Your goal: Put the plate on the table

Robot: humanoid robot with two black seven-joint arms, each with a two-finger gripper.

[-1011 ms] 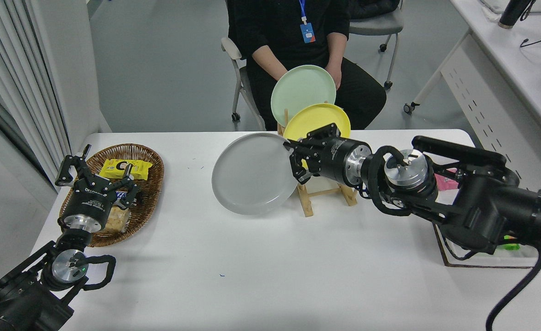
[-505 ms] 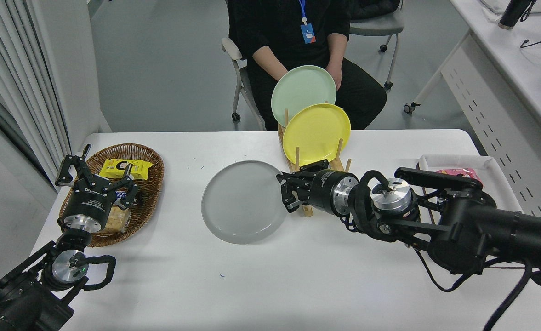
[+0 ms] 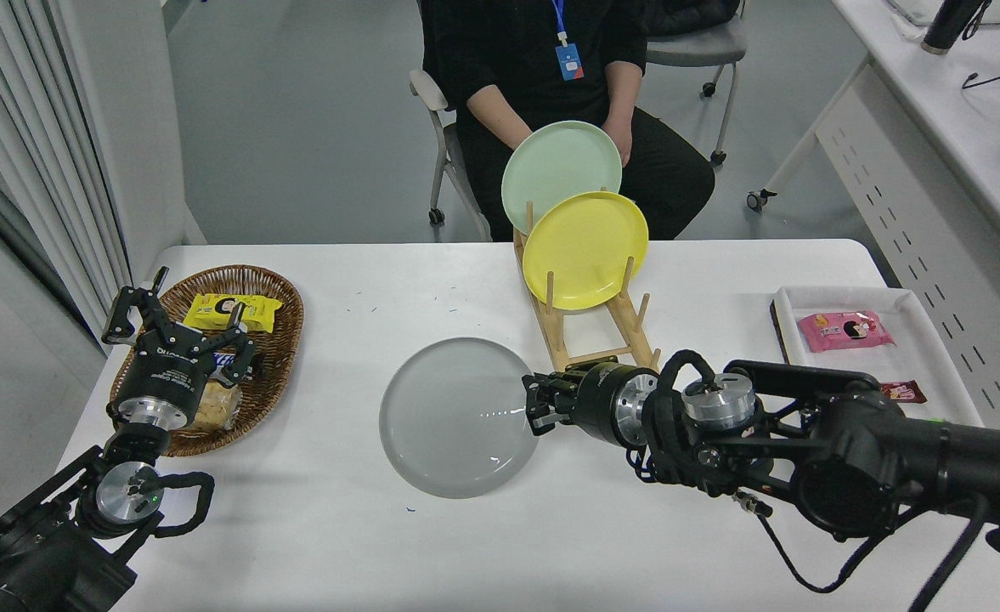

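Our right hand (image 3: 537, 406) is clamped on the right rim of the grey plate (image 3: 453, 416), which is held leftward, in the air above the bench (image 3: 466, 544).

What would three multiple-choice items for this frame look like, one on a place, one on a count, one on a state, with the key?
1. Where is the grey plate?
A. in the wooden rack
B. held above the white table, left of the rack
C. in the wicker basket

2. How many plates stand in the rack?
A. one
B. two
C. three

3. The right gripper is:
A. at the grey plate's right rim
B. above the basket
C. on the white tray

Key: B, the plate is held before the rack's near end; B, the yellow plate and pale green plate; A, it meets that rim.
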